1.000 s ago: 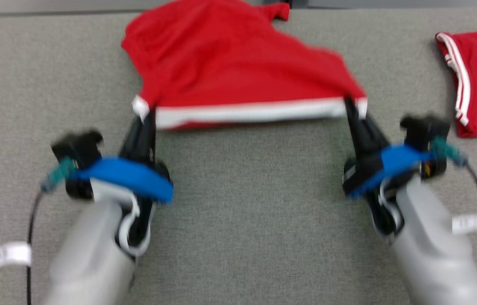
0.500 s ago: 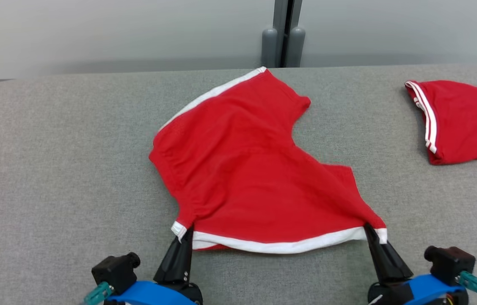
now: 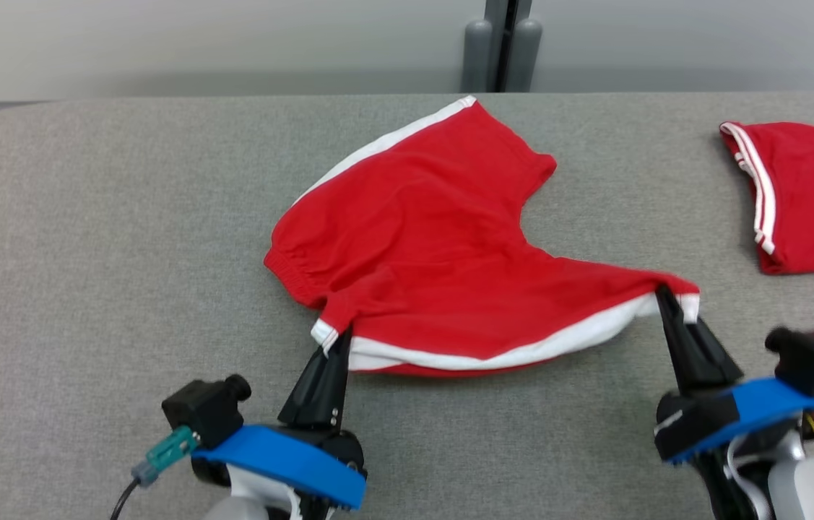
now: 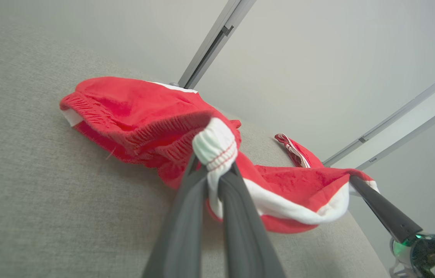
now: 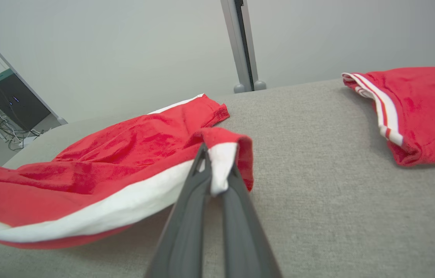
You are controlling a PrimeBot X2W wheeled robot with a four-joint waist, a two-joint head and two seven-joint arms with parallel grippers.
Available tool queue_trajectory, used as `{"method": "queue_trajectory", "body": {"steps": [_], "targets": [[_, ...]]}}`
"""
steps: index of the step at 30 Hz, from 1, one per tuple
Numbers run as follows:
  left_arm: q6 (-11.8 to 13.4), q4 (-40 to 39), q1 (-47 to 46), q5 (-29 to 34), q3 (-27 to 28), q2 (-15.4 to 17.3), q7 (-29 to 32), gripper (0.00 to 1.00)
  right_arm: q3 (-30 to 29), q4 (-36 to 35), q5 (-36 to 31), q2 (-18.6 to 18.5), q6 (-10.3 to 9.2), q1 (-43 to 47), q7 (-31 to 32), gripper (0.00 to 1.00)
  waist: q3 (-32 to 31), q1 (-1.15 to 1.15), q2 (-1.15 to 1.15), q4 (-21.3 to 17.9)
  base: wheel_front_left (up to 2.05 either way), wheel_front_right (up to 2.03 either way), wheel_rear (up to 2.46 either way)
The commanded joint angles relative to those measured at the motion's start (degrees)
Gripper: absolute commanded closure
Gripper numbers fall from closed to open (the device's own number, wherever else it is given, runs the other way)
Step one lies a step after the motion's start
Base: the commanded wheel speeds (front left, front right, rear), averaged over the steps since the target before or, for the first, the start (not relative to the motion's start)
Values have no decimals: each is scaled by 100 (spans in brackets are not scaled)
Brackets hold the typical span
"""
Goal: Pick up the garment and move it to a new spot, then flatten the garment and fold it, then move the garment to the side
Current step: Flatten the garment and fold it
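Observation:
The garment [image 3: 435, 253] is a pair of red shorts with white trim, spread on the grey table in the head view. My left gripper [image 3: 340, 339] is shut on its near-left white corner [image 4: 215, 148]. At the near-right corner [image 5: 221, 162] my right gripper [image 3: 667, 300] is shut on the white trim. The near hem hangs lifted between the two grippers, sagging in the middle, while the far part of the shorts lies on the table. In the left wrist view the right gripper's finger [image 4: 385, 210] reaches in from the right.
A second red garment [image 3: 804, 195] with white stripes lies at the table's right edge, also in the right wrist view [image 5: 422, 112]. The grey fabric table [image 3: 89, 253] ends at a pale wall with a grey post [image 3: 500, 43] behind.
The camera view has shifted. Both grippers have kept hold of the hem; the right corner has risen and moved further from me, and the near hem lifted off the table.

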Motion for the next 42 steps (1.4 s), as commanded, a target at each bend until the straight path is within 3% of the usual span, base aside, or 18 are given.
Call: {"method": "queue_trajectory", "body": {"steps": [1,9,17,26,35,36,37,38,42], "targets": [[-61,63,-175,-12,32,-23,-15,100,25,58,-52,-69,4,-229,54,100,102,0,0,73,0,0,0],[-251,687,-1107,-137,173,-320,-98,100,119,725,-198,-225,4,-1742,345,100,512,0,0,361,0,0,0],[-433,1414,-2121,-158,297,-490,-174,100,284,2046,-359,-415,4,-3422,439,100,1064,0,0,618,0,0,0],[-577,2080,-3002,-137,355,-614,-358,100,451,3639,-663,-425,4,-5132,158,100,1634,0,0,850,0,0,0],[-668,2363,-3299,-108,268,-697,-484,100,461,5052,-919,-299,4,-6154,-321,100,1822,0,0,996,0,0,0],[-670,2391,-3313,-84,253,-704,-494,88,463,5187,-940,-285,4,-6236,-377,88,1830,0,0,1005,0,0,0],[-670,2413,-3331,-48,245,-708,-508,59,485,5300,-954,-271,4,-6308,-428,56,1836,0,0,1014,0,0,0],[-668,2428,-3341,-31,240,-712,-509,0,505,5413,-956,-258,4,-6370,-488,0,1834,0,0,1022,0,0,0],[-651,2418,-3232,121,242,-729,-539,0,589,5783,-933,-270,4,-6459,-808,0,1761,0,0,1030,0,0,0]]}}
